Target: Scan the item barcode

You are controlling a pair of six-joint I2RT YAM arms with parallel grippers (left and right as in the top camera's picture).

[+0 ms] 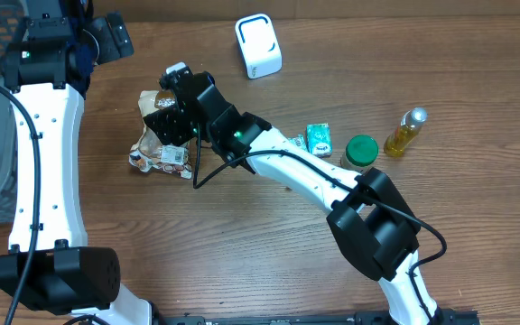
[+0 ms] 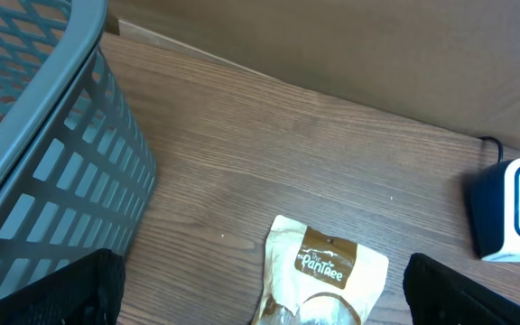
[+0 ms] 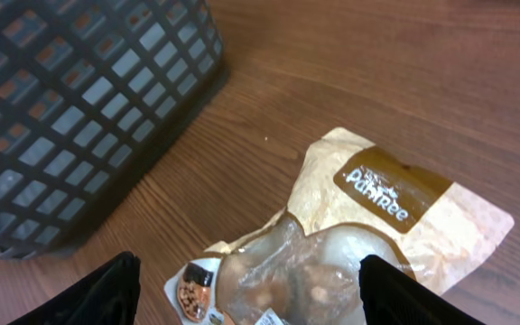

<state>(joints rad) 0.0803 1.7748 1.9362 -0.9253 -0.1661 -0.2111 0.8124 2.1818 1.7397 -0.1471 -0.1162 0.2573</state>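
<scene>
The right jaws are held spread over the bag [image 3: 359, 244], released, nothing grasped; the bag lies left of the middle of the surface [image 1: 242, 262]. A grip is best taken at a paper edge, not on the slick window [image 3: 305, 271], so that no print is covered. Tan paper, a brown label [image 3: 391, 194] and that clear, crinkled window are shown; a white barcode label can be made out. Farther off, the scanner [image 1: 258, 45] is set at the far edge, and the left jaws are parted, empty, by the far-left corner.
</scene>
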